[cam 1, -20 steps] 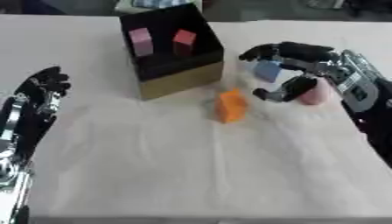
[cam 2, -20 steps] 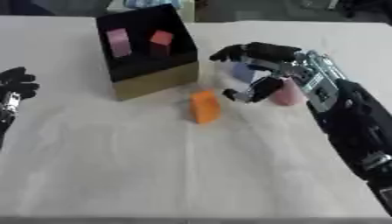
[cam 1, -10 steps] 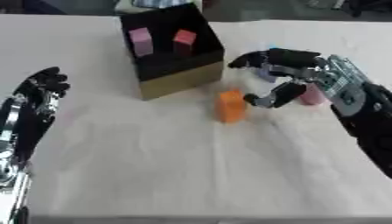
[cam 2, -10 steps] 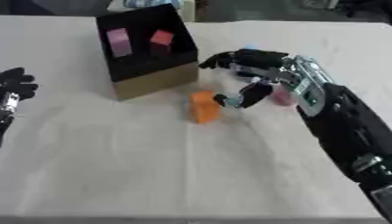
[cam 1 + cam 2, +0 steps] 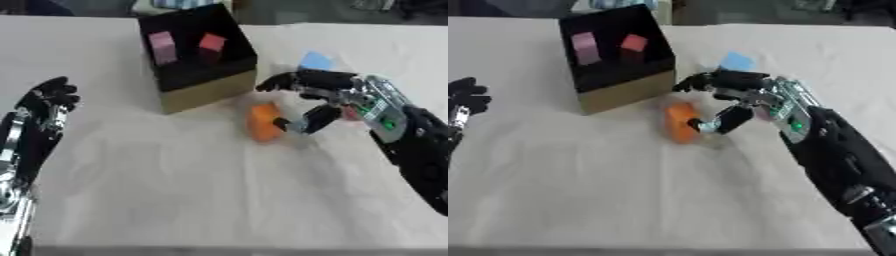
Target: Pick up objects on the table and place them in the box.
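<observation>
An orange block [image 5: 262, 122] stands on the white table just in front of the black box [image 5: 197, 57]. Inside the box lie a pink block [image 5: 162, 41] and a red block [image 5: 212, 41]. My right hand [image 5: 328, 97] reaches in from the right, fingers spread above the orange block and thumb close to its right side; it is open and not closed on it. A light blue block [image 5: 315, 61] lies behind the hand, and a pink thing [image 5: 352, 113] shows under the palm. My left hand [image 5: 50, 97] rests open at the left edge.
The box has a tan front wall [image 5: 208, 92] and stands at the back centre. The white cloth [image 5: 210, 190] stretches wide toward the front. Dark shapes line the far edge of the table.
My right hand has moved left from near the light blue block to the orange block, its fingers now spread over it. The left hand has stayed put.
</observation>
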Robot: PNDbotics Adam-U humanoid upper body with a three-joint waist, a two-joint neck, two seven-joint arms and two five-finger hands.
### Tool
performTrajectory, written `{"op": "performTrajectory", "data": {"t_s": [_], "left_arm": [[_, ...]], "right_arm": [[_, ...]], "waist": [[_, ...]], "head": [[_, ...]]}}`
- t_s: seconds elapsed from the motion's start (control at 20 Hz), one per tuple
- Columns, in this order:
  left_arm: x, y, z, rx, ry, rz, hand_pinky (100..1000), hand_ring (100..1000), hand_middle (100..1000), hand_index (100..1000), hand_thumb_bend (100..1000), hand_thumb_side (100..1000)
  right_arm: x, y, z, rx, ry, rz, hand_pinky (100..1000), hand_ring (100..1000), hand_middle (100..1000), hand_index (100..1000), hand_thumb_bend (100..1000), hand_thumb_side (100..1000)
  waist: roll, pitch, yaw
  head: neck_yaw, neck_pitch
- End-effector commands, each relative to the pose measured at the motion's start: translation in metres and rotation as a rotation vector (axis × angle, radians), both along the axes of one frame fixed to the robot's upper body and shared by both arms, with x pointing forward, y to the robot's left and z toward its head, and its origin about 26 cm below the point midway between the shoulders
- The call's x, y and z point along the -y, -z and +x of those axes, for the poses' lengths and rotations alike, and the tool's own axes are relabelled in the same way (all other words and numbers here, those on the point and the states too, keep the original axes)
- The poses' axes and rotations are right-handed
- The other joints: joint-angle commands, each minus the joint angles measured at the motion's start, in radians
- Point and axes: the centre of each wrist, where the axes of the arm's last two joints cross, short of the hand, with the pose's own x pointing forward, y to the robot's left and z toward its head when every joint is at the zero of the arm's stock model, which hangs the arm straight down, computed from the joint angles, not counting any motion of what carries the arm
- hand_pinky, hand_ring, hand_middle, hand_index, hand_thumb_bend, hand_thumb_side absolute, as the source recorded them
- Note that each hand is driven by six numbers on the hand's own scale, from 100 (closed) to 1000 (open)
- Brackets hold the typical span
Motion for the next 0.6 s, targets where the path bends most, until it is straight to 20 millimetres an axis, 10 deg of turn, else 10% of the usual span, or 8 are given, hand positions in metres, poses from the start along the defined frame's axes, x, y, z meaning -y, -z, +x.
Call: {"op": "performTrajectory", "data": {"t_s": [0.05,0.6], "left_arm": [[-0.003,-0.007,-0.001,0.020,0.004,0.021,812,760,723,858,100,650],[-0.003,-0.008,-0.001,0.022,0.006,0.020,812,759,723,858,100,650]], "right_arm": [[0.003,-0.010,0.002,0.012,-0.218,-0.209,820,875,893,993,172,605],[0.006,0.003,0.001,-0.029,-0.210,-0.253,821,875,889,994,161,616]], "waist": [[-0.010,-0.023,0.000],[-0.009,-0.023,0.000]], "head": [[-0.003,0.011],[-0.005,0.011]]}}
